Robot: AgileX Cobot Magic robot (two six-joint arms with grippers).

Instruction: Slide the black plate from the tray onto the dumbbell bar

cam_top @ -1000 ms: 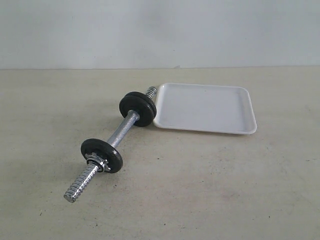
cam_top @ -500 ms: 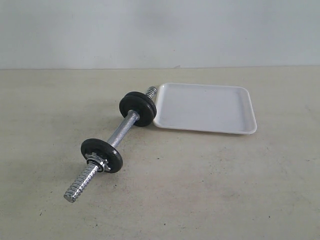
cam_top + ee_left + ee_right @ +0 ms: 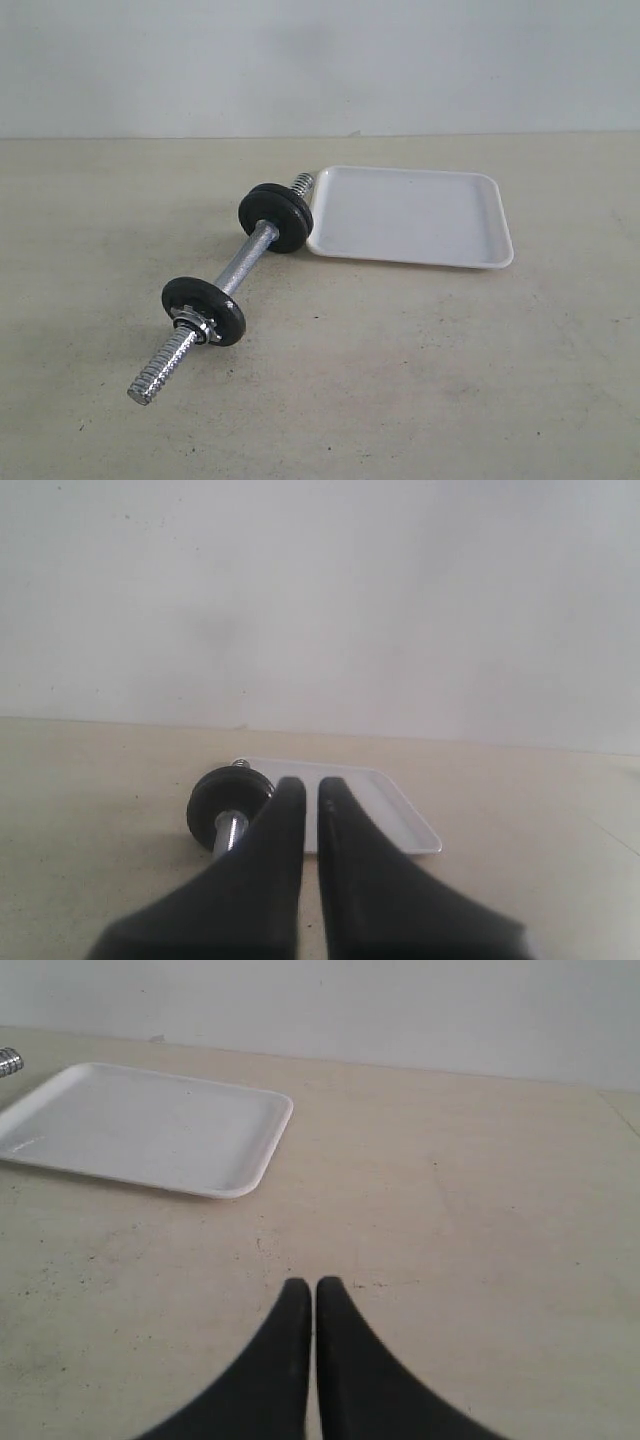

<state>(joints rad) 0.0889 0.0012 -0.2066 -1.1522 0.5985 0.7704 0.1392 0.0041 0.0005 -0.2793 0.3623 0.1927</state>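
The black plate (image 3: 288,216) is on the dumbbell bar (image 3: 245,262), at the bar's far end beside the tray (image 3: 410,215). It stands on edge, pressed flat against what looks like a second black disc (image 3: 266,212) on its inner side; the seam between the two is faint. A short threaded stub (image 3: 302,183) pokes out beyond the plate, right at the tray's far left corner. The plate's rim is just beside the tray's edge; I cannot tell whether they touch.

The bar runs diagonally across the counter (image 3: 450,360) toward the camera. Another black disc (image 3: 203,310) sits near the close end, with a chrome nut (image 3: 195,328) against its outer face and bare thread beyond.

Neither arm shows in the exterior view. In the left wrist view the left gripper (image 3: 310,785) hangs well above the counter, its jaws drawn together to a thin slit with nothing between them. The far disc pair (image 3: 225,798) lies well beyond the tips and off the line of the slit, clear of the jaws; the bar disappears behind one finger (image 3: 270,840).

The right gripper (image 3: 313,1285) has its jaws closed tip to tip, holding nothing, over bare counter. The tray lies ahead of it and off to one side, well apart, and only the bar's threaded tip (image 3: 8,1060) shows at the picture's edge.
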